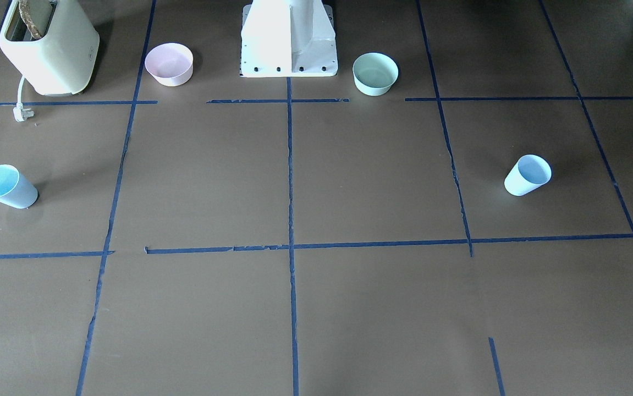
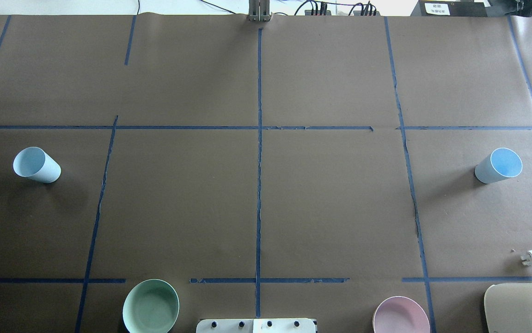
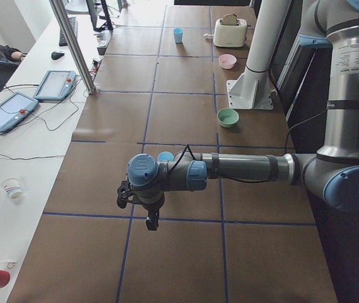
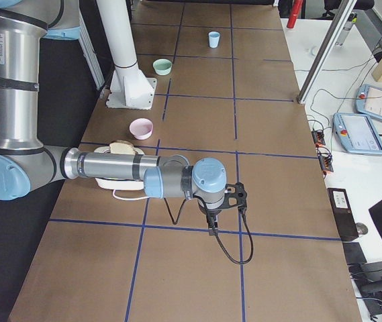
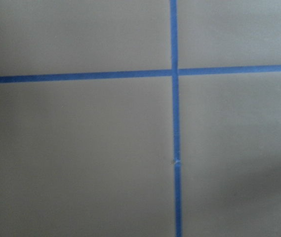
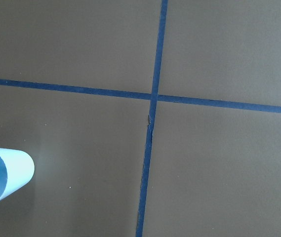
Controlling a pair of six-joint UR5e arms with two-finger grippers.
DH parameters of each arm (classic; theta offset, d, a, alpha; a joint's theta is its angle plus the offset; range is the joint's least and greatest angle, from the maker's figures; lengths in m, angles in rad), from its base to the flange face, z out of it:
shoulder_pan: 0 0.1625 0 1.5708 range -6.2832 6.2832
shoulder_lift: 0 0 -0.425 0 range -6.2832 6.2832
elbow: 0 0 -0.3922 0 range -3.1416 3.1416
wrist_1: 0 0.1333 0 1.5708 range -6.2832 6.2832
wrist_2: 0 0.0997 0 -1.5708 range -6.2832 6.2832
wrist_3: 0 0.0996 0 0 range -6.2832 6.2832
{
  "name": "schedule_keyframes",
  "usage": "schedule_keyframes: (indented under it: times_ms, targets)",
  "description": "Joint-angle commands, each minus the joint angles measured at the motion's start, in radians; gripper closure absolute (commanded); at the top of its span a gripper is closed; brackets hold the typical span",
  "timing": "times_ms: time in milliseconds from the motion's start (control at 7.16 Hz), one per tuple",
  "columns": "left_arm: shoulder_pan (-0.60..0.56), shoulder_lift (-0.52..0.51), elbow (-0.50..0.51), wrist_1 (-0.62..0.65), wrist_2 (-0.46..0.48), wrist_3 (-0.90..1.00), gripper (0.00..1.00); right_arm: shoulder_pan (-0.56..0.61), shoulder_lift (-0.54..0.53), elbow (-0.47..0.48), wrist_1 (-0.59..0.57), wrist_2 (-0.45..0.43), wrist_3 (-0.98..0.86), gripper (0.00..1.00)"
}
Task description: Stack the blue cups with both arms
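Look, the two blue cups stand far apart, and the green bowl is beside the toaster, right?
No, the pink bowl is beside the toaster; the front-facing view shows it. The blue cups do stand far apart.

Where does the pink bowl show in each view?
Front-facing: pink bowl top left.
Overhead: bowl bottom edge, right.
Exterior left: bowl upper, right of centre.
Exterior right: bowl left of centre.
Both wrist views: not in view.
Landmark: white pedestal, beside the bowl.
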Motion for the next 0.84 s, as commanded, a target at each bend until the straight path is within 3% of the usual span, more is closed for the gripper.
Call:
schedule_keyframes:
  times_ms: [0, 419, 559, 699]
  targets:
    - [0.097, 0.008, -0.053, -0.139, -0.016, -0.262, 0.00, 0.000, -0.003, 0.042, -0.001, -0.001, 0.001, 0.00]
    - [0.299, 0.014, -0.049, -0.420, -0.027, -0.692, 0.00, 0.000, -0.006, 0.036, -0.001, -0.002, -0.001, 0.00]
    - [0.361, 0.010, -0.048, -0.459, -0.006, -0.777, 0.00, 0.000, -0.006, 0.035, -0.001, -0.001, 0.001, 0.00]
    - [0.440, 0.010, -0.039, -0.496, 0.083, -0.846, 0.00, 0.000, -0.006, 0.035, -0.001, -0.001, 0.002, 0.00]
